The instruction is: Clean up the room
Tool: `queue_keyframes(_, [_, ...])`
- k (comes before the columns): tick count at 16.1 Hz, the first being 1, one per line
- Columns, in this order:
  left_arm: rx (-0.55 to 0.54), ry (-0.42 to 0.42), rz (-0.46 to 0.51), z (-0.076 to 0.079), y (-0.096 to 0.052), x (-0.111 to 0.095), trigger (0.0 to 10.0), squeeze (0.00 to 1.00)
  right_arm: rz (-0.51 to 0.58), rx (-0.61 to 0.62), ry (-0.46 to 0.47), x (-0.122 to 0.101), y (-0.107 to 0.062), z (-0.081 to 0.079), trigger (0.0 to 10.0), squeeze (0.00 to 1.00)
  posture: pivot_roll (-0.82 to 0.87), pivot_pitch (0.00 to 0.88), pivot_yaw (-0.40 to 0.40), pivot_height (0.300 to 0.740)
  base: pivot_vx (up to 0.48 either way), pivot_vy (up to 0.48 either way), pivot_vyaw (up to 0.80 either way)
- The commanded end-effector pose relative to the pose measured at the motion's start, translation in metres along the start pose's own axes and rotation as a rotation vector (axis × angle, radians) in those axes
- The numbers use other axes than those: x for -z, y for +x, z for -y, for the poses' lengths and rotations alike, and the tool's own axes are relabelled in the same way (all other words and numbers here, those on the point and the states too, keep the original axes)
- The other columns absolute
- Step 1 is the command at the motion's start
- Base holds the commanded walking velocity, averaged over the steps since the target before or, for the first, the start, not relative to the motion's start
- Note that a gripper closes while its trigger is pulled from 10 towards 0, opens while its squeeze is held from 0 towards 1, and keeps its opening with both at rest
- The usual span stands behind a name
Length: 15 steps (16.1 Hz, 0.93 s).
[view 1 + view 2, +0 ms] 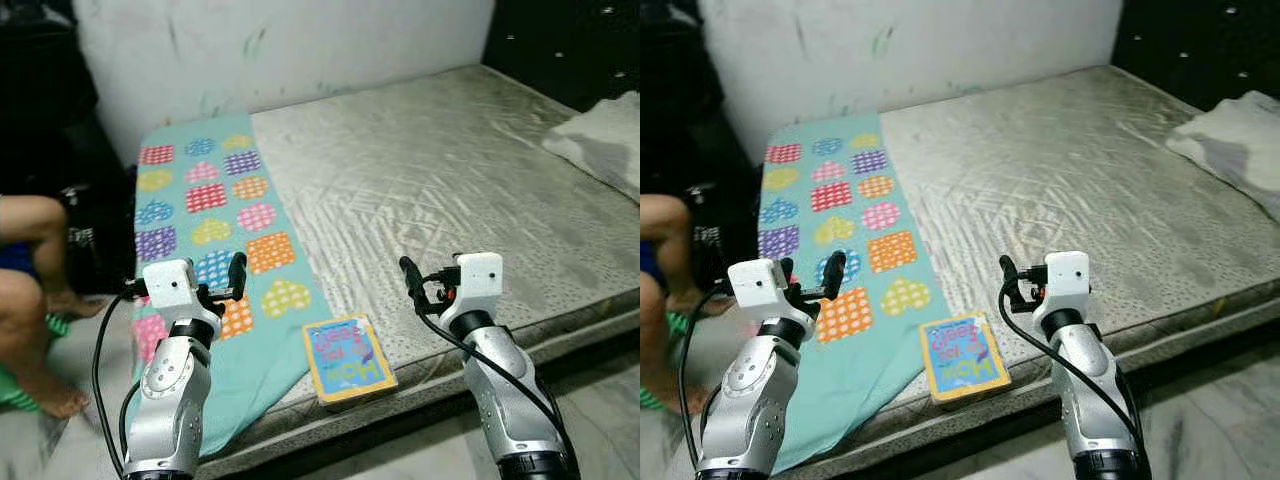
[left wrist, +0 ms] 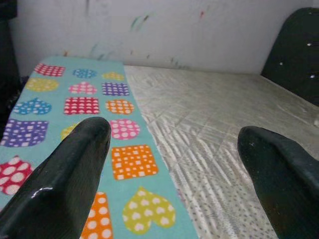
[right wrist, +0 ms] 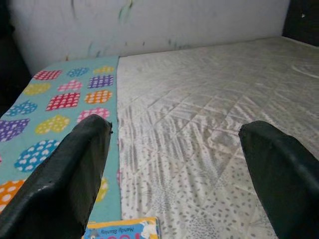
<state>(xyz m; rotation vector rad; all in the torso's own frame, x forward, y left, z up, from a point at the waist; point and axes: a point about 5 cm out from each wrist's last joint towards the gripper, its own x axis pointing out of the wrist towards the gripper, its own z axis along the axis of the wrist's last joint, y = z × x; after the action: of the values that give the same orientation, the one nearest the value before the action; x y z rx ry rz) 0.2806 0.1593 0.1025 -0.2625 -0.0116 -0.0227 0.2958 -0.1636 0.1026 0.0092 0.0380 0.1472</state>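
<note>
Here, facing a bare mattress (image 1: 450, 170) with both arms raised over its near edge. Lying flat at that edge, a children's book (image 1: 348, 358), below and between the two claws, long axis running away from the robot and slightly slanted. Nearer to the right gripper (image 1: 425, 283): just below it and a little toward the robot's left, its top edge peeking in under the right wrist camera (image 3: 122, 229). Farther from the left gripper (image 1: 222, 280), off to that claw's right and lower, with the patterned teal blanket (image 1: 215, 215) only partly beneath it. Both sets of fingers spread wide, holding nothing. Likely best reached by dropping the right claw down and inward, jaws across the book's short width.
</note>
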Motion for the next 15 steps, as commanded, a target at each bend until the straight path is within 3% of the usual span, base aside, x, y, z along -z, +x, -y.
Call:
queue_keyframes(1, [0.007, 0.017, -0.001, -0.004, 0.001, -0.003, 10.0, 0.00, 0.036, 0.006, 0.000, -0.006, 0.000, -0.002, 10.0, 0.00, -0.23, 0.000, 0.146, 0.740, 0.000, 0.000, 0.00])
queue_keyframes(4, [0.023, 0.029, -0.004, -0.004, 0.001, -0.003, 10.0, 0.00, 0.042, 0.081, 0.016, -0.005, -0.004, 0.007, 10.0, 0.00, -0.24, 0.000, 0.165, 0.740, 0.000, 0.000, 0.00])
queue_keyframes(7, [-0.034, 0.058, 0.024, -0.014, 0.000, -0.006, 10.0, 0.00, 0.020, 0.099, 0.008, 0.002, -0.013, 0.010, 10.0, 0.00, -0.24, 0.000, 0.154, 0.740, 0.000, 0.000, -0.80])
queue_keyframes(10, [-0.045, 0.041, 0.028, -0.015, -0.001, -0.006, 10.0, 0.00, 0.015, 0.074, -0.019, 0.001, -0.010, 0.010, 10.0, 0.00, -0.23, 0.000, 0.136, 0.740, 0.000, 0.000, -0.80])
queue_keyframes(15, [-0.064, 0.039, 0.022, -0.018, -0.010, -0.007, 10.0, 0.00, -0.024, 0.121, -0.061, 0.001, -0.010, 0.014, 10.0, 0.00, -0.20, 0.000, 0.110, 0.740, 0.000, 0.000, 0.00])
